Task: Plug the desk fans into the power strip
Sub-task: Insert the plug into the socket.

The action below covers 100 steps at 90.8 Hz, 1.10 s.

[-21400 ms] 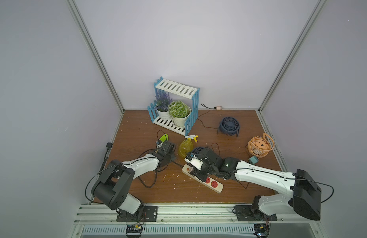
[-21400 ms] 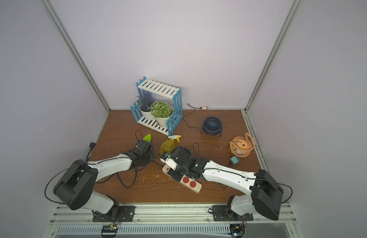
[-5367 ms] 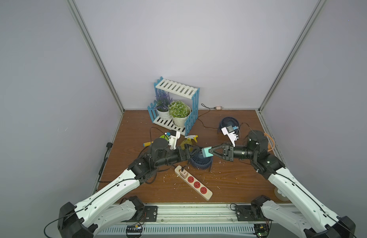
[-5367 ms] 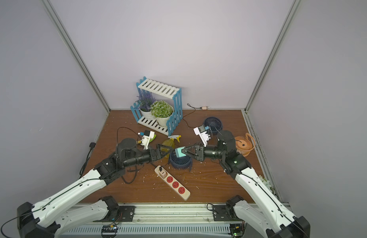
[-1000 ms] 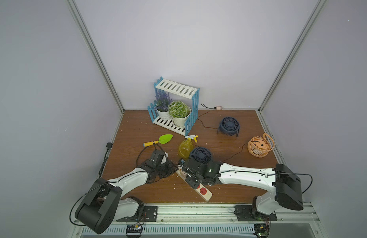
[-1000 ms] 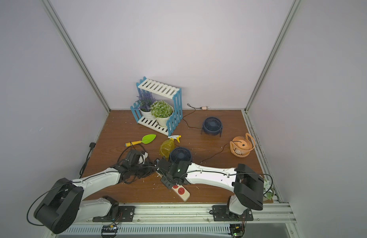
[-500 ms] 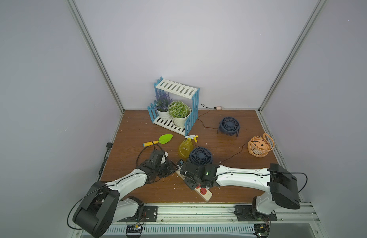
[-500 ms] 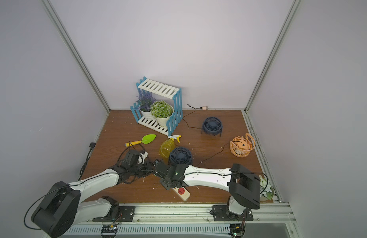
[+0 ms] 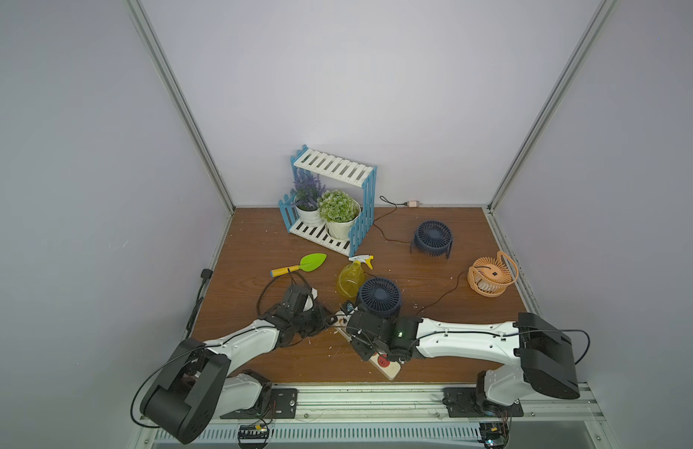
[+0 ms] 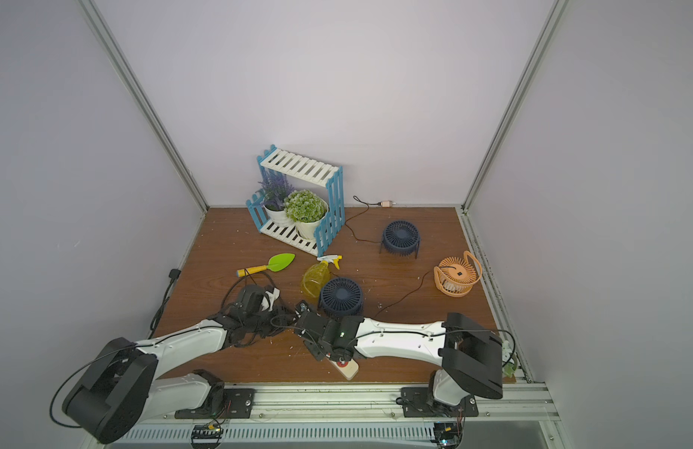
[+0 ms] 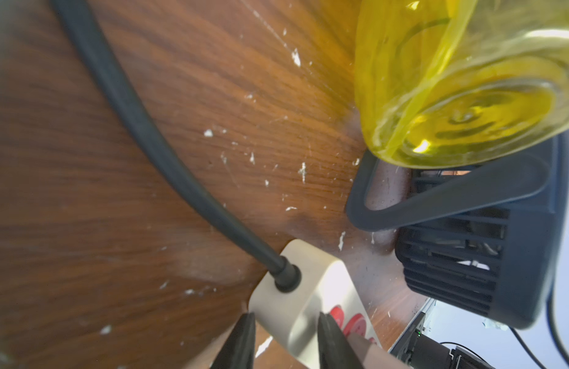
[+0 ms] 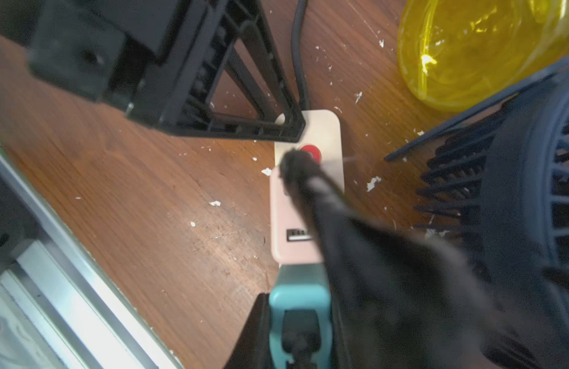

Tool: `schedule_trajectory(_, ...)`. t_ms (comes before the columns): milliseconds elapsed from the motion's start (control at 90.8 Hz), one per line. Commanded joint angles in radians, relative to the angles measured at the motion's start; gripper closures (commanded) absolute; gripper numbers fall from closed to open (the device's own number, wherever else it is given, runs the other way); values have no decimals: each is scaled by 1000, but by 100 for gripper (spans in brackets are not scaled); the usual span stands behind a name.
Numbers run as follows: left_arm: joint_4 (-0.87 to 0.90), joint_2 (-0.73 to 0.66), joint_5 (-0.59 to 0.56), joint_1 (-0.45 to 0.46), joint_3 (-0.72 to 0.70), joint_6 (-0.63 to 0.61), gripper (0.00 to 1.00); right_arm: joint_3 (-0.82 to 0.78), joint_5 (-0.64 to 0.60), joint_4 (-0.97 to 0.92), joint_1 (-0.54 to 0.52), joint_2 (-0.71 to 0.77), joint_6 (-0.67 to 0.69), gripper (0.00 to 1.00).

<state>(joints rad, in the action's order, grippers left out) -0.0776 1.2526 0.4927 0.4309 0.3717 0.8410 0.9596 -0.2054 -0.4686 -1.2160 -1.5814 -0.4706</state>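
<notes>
As L end effector grips pwr strip, fan crowds edge

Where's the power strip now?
Power strip lies front centre in both top views, before the near navy fan, under the right arm; left fingers grip its cord end.

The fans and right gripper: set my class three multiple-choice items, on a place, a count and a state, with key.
1. The orange fan stands: A against the back wall; B near the table's edge on the right arm's side; C mid-table.
2. Fans on the table: A two; B three; C four.
3. The right gripper has jaws: A open, empty; B shut on nothing; C shut on a teal plug.
Key: B, both top views show it there; B, one orange, two dark blue fans; C, the right wrist view shows the plug clamped.
</notes>
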Motion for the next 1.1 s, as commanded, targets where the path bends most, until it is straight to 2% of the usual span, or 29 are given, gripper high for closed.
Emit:
schedule_trajectory(0, 5, -3, 19, -10, 9, -23, 63, -82, 53, -335, 24, -230, -20, 100)
schedule_trajectory(264, 202, -94, -33, -11, 84, -125, 58, 34, 29, -307, -1, -196, -16, 100)
schedule_trajectory(308, 240, -111, -52, -10, 104, -149, 57, 57, 28, -303, -5, -193, -10, 93)
schedule_trajectory(385, 315, -146, -93, -11, 139, -195, 52, 105, 20, -306, -10, -174, 0, 72)
schedule_trajectory(628, 464, -232, -172, -11, 271, -317, 31, 270, -95, -380, -60, -63, 49, 39)
schedule_trajectory(826, 562, -219, -194, -11, 439, -419, 20, 254, -124, -351, -88, 139, 39, 31)
schedule_trajectory(1090, 596, -162, -223, -11, 583, -438, 16, 223, -235, -273, -62, 436, 75, 21)
